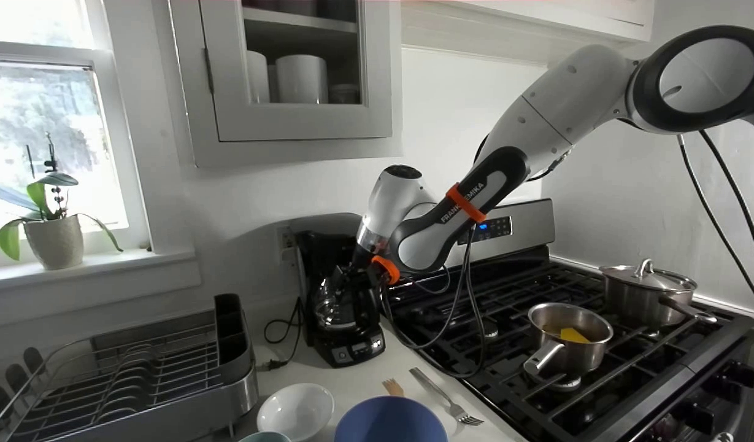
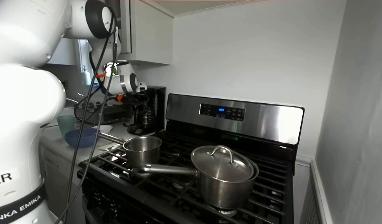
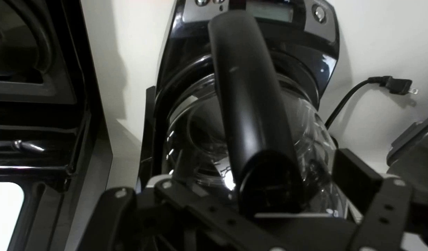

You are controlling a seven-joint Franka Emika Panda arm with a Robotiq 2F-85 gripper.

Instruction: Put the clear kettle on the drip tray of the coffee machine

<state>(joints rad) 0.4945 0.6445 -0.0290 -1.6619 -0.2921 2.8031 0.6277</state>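
Observation:
The clear kettle (image 1: 332,307) is a round glass pot with a black handle (image 3: 250,94). It sits upright in the recess of the black coffee machine (image 1: 358,351), apparently on the drip tray (image 3: 301,66), which it mostly covers. The kettle also shows small in an exterior view (image 2: 147,117). In the wrist view its glass belly (image 3: 205,127) lies behind the handle. My gripper (image 3: 269,174) is open, with its fingers spread on either side of the handle and gaps to both. In an exterior view the gripper (image 1: 359,270) is dark against the machine and hard to make out.
The stove (image 1: 462,307) adjoins the machine, with a saucepan (image 1: 570,337) and a lidded pot (image 2: 225,186). A dish rack (image 1: 137,380) stands on the other side. A white bowl (image 1: 296,410), blue bowl (image 1: 389,423) and fork (image 1: 441,396) lie in front. A loose plug (image 3: 398,86) lies alongside.

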